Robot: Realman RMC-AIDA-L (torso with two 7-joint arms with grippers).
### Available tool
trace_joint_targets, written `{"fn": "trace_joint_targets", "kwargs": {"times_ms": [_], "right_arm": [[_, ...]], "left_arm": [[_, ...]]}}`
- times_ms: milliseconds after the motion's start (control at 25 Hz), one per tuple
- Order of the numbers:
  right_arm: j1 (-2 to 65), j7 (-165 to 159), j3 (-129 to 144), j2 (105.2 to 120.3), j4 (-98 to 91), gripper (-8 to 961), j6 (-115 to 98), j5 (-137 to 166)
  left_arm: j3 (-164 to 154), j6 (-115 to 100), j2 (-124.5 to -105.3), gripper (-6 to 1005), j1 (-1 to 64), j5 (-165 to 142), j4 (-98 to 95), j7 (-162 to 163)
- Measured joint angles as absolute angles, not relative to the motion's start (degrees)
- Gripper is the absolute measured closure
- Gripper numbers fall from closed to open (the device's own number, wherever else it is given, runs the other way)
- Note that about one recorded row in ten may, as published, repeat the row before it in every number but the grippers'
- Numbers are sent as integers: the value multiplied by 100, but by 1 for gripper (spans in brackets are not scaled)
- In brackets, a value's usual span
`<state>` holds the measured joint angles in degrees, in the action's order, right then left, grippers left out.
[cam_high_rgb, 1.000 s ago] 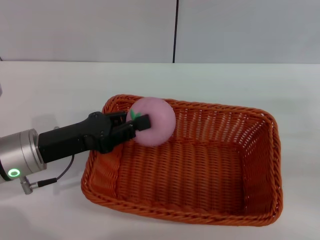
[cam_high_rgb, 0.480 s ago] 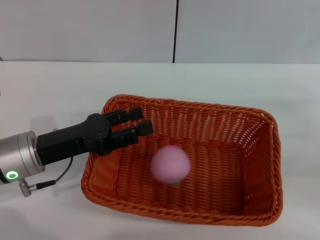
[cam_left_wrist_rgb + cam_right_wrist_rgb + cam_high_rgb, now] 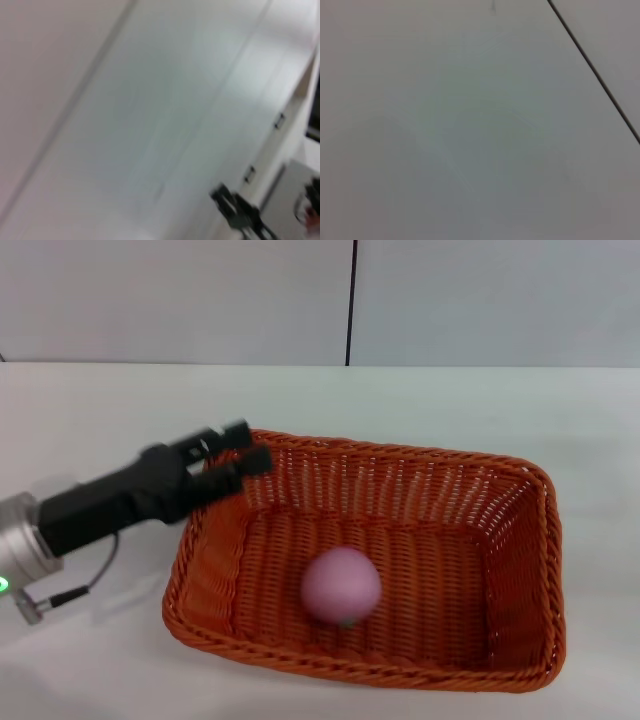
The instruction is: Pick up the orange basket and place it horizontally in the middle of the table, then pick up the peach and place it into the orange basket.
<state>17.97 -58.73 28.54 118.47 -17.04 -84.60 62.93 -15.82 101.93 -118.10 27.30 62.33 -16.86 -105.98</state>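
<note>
White bench runs back to a pale wall split by one dark vertical seam, and the orange basket lies long-side across it, near the middle. Inside, the peach rests on the woven floor, toward the near wall and slightly on the side of the left claw.

That left claw hovers at the basket's far corner on the robot's left, above the braided rim, its two dark fingers parted with nothing between them. From the claw, the peach lies down inside the basket, off toward the robot and to its right, well apart from the fingers. The right claw shows at the bottom of the left wrist view; its wrist camera sees only a blank pale surface with a dark seam.

Judging from how things lie, both steps look done, so the remaining risk sits with the arm's exit. The fingers are close to the rim, so a low or sideways sweep could catch the openwork weave and drag or tip the basket. A jolt like that could set the round, smooth peach rolling, though the slanted sides would probably keep it in.
</note>
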Motion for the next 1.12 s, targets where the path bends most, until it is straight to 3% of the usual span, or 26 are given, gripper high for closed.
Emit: {"fn": "trace_joint_targets", "kwargs": {"times_ms": [720,1120], "right_arm": [[1736,-5884,2386,11865,-1684,547,-8473,6257],[1761,-5854,2087,11871,-1532,547,-8430,6257]], "left_arm": [[2524,10814,-11844,315,1401,7577,-124,-13143],[3003,10763,-11848,316,1339,7577,67,-13287]]}}
